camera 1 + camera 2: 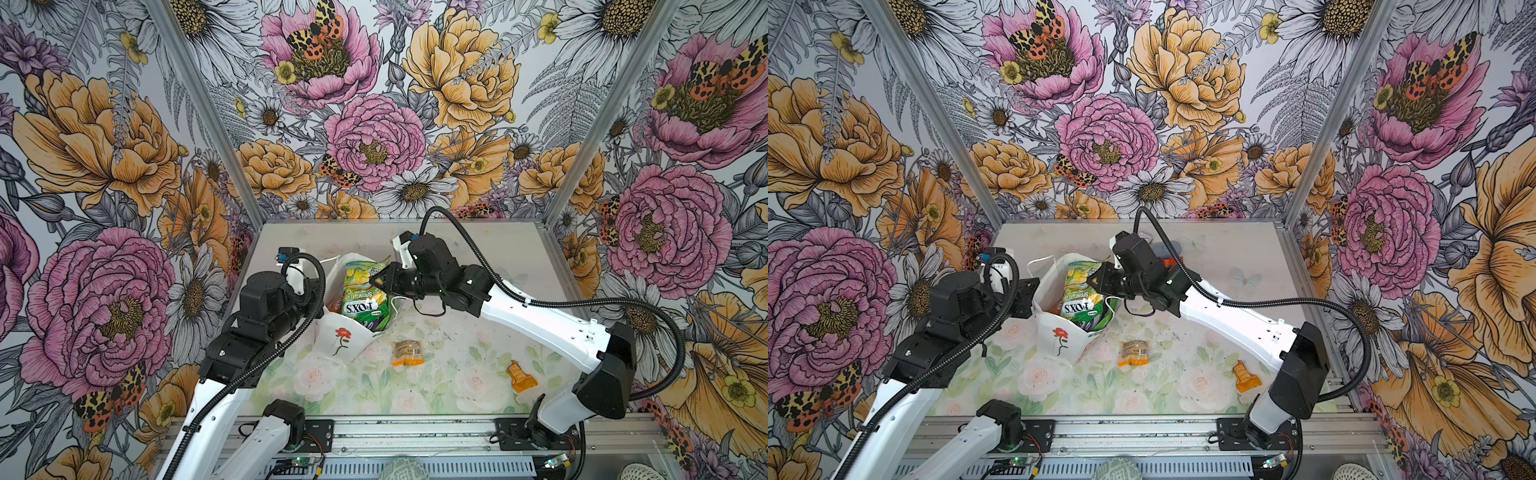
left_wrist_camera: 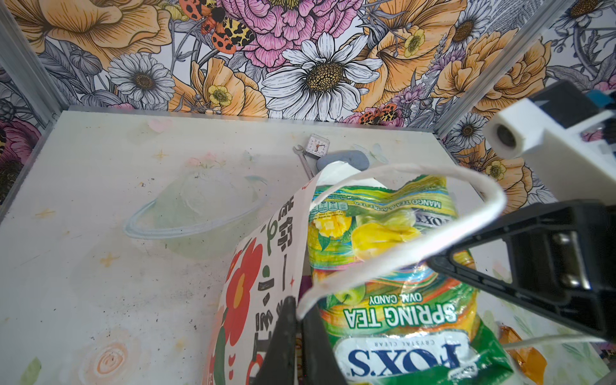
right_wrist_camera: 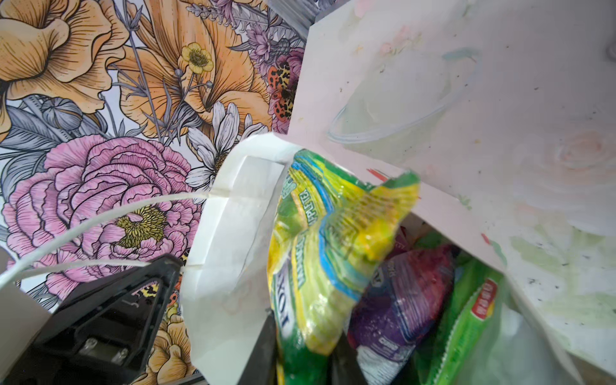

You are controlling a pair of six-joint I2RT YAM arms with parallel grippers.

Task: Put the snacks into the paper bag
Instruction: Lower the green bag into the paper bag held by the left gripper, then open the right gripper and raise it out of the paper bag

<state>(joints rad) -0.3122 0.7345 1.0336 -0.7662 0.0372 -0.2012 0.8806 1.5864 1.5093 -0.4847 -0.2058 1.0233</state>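
Note:
The white paper bag (image 1: pixel 340 338) (image 1: pixel 1059 328) with a red flower on its front stands mid-table, mouth open. My left gripper (image 2: pixel 298 333) is shut on the bag's (image 2: pixel 253 283) rim where a cord handle meets it. My right gripper (image 3: pixel 305 350) (image 1: pixel 376 280) is shut on a green Fox's candy bag (image 3: pixel 333 240) (image 1: pixel 361 291) (image 2: pixel 393 300) that stands in the bag's mouth, its top poking out. Deeper inside lie a purple packet (image 3: pixel 410 293) and a green chip bag (image 3: pixel 473 316). Two small orange packets (image 1: pixel 408 352) (image 1: pixel 521 376) lie on the table to the right.
At the back of the table, behind the bag, lie a metal wrench (image 2: pixel 305 161), a small square clock (image 2: pixel 317 145) and a blue-grey oval case (image 2: pixel 346 159). Flowered walls close in the table on three sides. A metal rail (image 1: pixel 415 432) runs along the front edge.

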